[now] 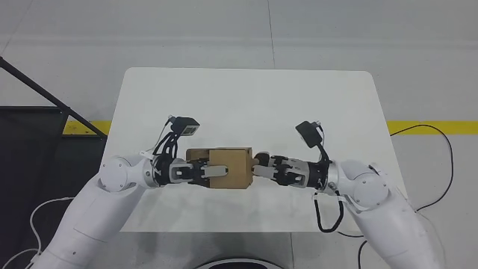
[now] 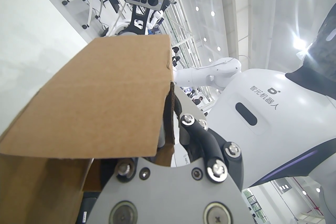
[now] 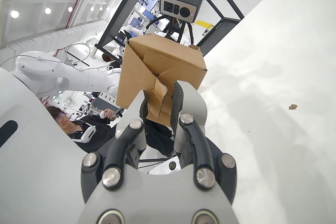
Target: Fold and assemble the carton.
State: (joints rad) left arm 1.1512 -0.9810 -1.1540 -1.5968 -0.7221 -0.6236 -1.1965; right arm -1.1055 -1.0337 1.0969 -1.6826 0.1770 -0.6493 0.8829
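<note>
A brown carton (image 1: 230,167) hangs between my two grippers over the front middle of the white table (image 1: 246,104). My left gripper (image 1: 212,170) holds its left end; one finger (image 2: 187,105) lies along the outside of a carton wall (image 2: 105,93), and the other is hidden behind the cardboard. My right gripper (image 1: 261,166) is at the carton's right end. Its two fingers are closing on a bent flap (image 3: 158,100) that sticks out of the folded end of the carton (image 3: 168,62).
A small brown scrap (image 3: 292,106) lies on the table (image 3: 262,51) beside my right arm. A black frame (image 1: 33,90) stands off the table's left edge. The far half of the table is bare.
</note>
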